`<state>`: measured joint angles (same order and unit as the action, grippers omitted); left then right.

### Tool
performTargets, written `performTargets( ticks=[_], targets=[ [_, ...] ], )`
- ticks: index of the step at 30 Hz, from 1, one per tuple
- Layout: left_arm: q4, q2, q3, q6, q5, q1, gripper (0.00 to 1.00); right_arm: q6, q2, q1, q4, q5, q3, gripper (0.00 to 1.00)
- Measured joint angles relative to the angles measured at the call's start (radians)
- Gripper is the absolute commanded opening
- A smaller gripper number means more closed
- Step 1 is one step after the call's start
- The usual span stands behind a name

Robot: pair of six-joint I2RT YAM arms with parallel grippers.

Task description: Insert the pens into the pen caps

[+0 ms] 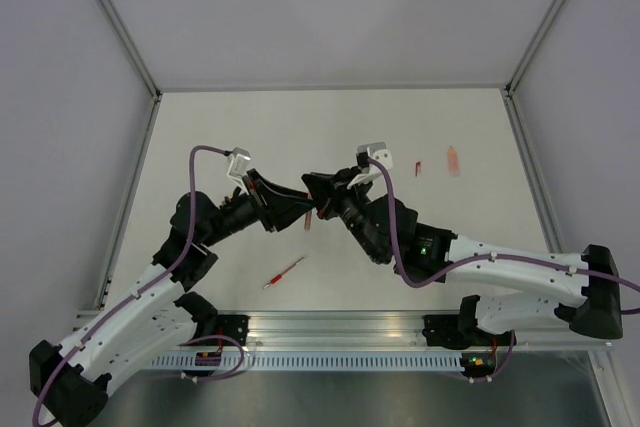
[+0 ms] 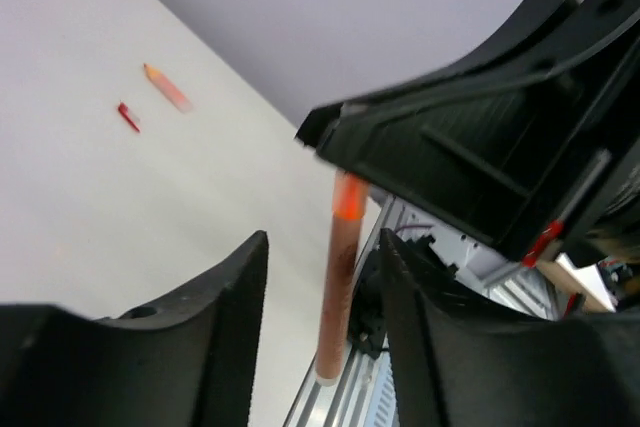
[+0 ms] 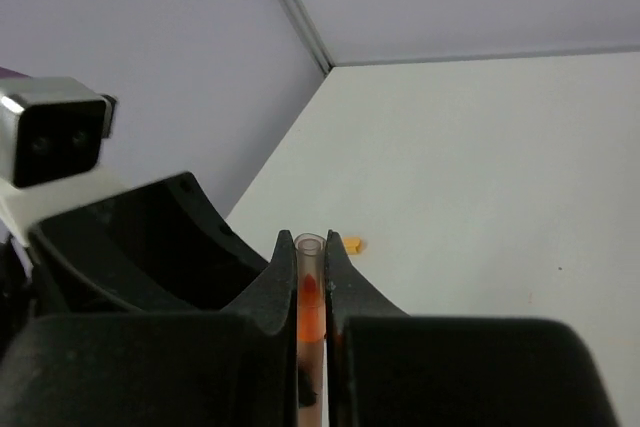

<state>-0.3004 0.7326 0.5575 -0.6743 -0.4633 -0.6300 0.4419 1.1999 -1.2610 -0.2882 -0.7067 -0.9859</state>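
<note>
My right gripper is shut on an orange pen, held in the air mid-table. In the right wrist view the pen's orange tip sits inside a see-through tube end between the fingers. My left gripper faces it, open. In the left wrist view the pen's shaft stands between the left fingers with a gap on each side. A red pen lies on the table near the front. A red cap and a pale orange cap lie at the back right; both also show in the left wrist view, red and pale orange.
A small orange-yellow piece lies on the table beyond the right fingertips. The aluminium rail with the arm bases runs along the near edge. Grey walls with metal posts enclose the white table.
</note>
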Motion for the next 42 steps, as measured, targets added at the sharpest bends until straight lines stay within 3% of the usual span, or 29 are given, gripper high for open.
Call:
performTargets(
  ticks=[5,9,13,16,21,23,26,30,34,42],
  targets=[
    [0.012,-0.01,0.048,-0.005,0.005,0.022,0.77,-0.028,0.009,0.088,0.148,0.048,-0.029,0.0],
    [0.054,-0.002,0.055,0.002,-0.033,0.023,0.86,-0.034,0.013,0.198,0.229,0.087,-0.029,0.0],
    [0.131,0.005,0.055,0.034,-0.018,0.022,0.87,-0.035,0.032,0.279,0.275,0.138,-0.029,0.0],
    [0.164,-0.01,0.038,0.059,0.099,0.022,0.92,-0.025,0.08,0.34,0.291,0.196,-0.021,0.0],
    [0.158,-0.059,-0.114,0.076,0.362,0.022,0.94,0.0,0.229,0.439,0.328,0.294,-0.017,0.0],
    [0.193,-0.034,-0.131,0.084,0.447,0.023,1.0,0.011,0.308,0.477,0.347,0.337,-0.017,0.0],
    [0.218,-0.008,-0.132,0.089,0.528,0.024,1.0,0.021,0.418,0.523,0.369,0.393,-0.018,0.06],
    [0.228,-0.02,-0.132,0.091,0.597,0.024,1.0,0.027,0.518,0.553,0.39,0.421,-0.023,0.11],
    [0.234,-0.051,-0.132,0.091,0.627,0.024,1.0,0.036,0.567,0.573,0.404,0.422,-0.044,0.25],
    [0.251,-0.079,-0.132,0.091,0.646,0.024,1.0,0.046,0.629,0.597,0.418,0.381,-0.121,0.3]
  ],
)
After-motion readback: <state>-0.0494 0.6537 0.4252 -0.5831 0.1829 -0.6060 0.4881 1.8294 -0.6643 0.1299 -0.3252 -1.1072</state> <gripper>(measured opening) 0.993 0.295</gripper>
